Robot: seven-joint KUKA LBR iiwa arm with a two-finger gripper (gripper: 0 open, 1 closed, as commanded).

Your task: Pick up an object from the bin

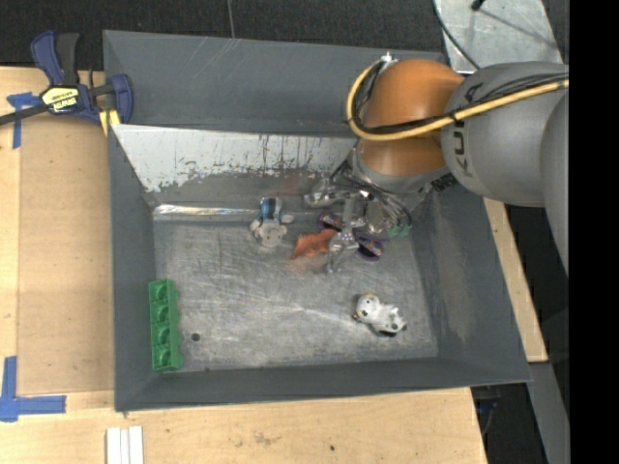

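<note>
My gripper (340, 245) hangs low in the bin's back right part, under the orange wrist cover. Its metal fingers point down over a small orange piece (309, 246) that lies just left of them. A dark purple thing (371, 247) sits right beside the fingers on the right, partly hidden by them. Whether anything is between the fingers is hidden. A small white and blue figure (268, 222) lies a little further left, near the back wall.
A white toy with dark spots (378, 315) lies at the front right. A green ridged block (163, 325) stands along the left wall at the front. The arm and its orange cover overhang the bin's back right corner.
</note>
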